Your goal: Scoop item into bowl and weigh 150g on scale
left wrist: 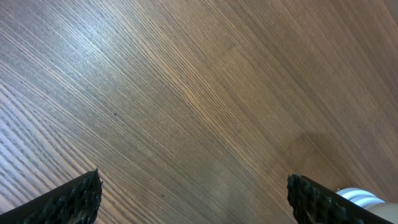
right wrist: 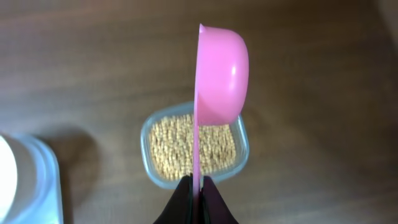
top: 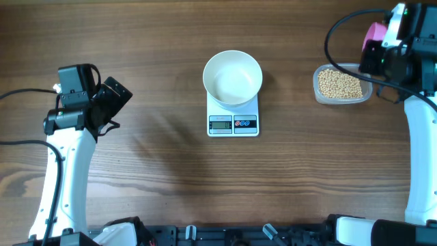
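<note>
- The right gripper (right wrist: 198,186) is closed tight on the thin handle of a pink scoop (right wrist: 221,74). Its two dark fingers (right wrist: 181,202) press the handle from either side with no gap showing.
- The scoop is held on edge, so from the wrist I see its rim as a line with the rounded cup bulging to one side. I cannot see whether anything is in it.
- The beans (right wrist: 177,146) lie past the fingertips, in a level layer in a clear plastic container (right wrist: 244,149). From the wrist view the scoop crosses in front of them and looks raised clear of them.
- From overhead the scoop sits by the container's outer end, and the container rests on the table (top: 157,178) off to the right of the scale.
- The left gripper (left wrist: 194,190) is wide open. Its ridged fingers (left wrist: 74,199) stand far apart at the two lower corners of its view, with only bare wood between them. It holds and touches nothing.
- The white bowl (top: 233,78) sits on the scale (top: 233,124) at the middle of the table and looks empty from above.
- The scale's display faces the near edge. The bowl and scale are well away from both grippers, the left one far off to their left.
</note>
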Controlling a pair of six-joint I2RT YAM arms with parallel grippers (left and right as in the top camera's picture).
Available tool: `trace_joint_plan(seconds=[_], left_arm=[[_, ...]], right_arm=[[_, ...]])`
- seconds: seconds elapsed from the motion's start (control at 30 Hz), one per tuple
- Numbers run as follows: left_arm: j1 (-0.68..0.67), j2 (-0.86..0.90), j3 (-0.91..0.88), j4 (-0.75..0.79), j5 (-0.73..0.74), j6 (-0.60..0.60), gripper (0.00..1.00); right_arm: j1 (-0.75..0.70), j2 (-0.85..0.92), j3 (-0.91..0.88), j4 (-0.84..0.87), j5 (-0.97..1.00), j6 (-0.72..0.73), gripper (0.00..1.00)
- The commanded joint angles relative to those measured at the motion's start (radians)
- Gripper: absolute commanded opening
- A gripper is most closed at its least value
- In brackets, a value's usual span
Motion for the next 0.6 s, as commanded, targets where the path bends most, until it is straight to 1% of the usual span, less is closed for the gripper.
trace_joint_plan(seconds=[0.0,0.17,0.37,0.4,0.43,0.47,0.5,0.57], left_arm=[[0.008,0.002,0.000,0.000,-0.007,-0.002,1.00],[0.008,0.002,0.000,-0.006,-0.007,-0.002,1.00],[0.008,0.002,0.000,0.008,0.021,-0.003,1.00],[0.008,0.002,0.000,0.013,0.056,-0.003,1.00],[0.008,0.001,0.000,0.013,0.143,-0.003,1.00],[0.008,0.002,0.000,0.015,0.262,0.000,1.00],[0.008,0.002,0.000,0.014,0.362,0.033,1.00],[-0.001,0.002,0.000,0.001,0.562,0.173,1.00]], right_arm=[[-0.003,0.011,0.014,0.066,0.006,0.008,0.04],[-0.003,0.011,0.014,0.087,0.006,0.008,0.04],[-0.003,0.011,0.014,0.023,0.006,0.060,0.04],[-0.003,0.011,0.014,0.013,0.006,0.074,0.04],[-0.003,0.011,0.014,0.006,0.006,0.088,0.04],[-0.003,0.011,0.014,0.004,0.006,0.087,0.04],[-0.003,0.011,0.014,0.003,0.006,0.086,0.04],[-0.003,0.011,0.014,0.001,0.006,0.087,0.04]])
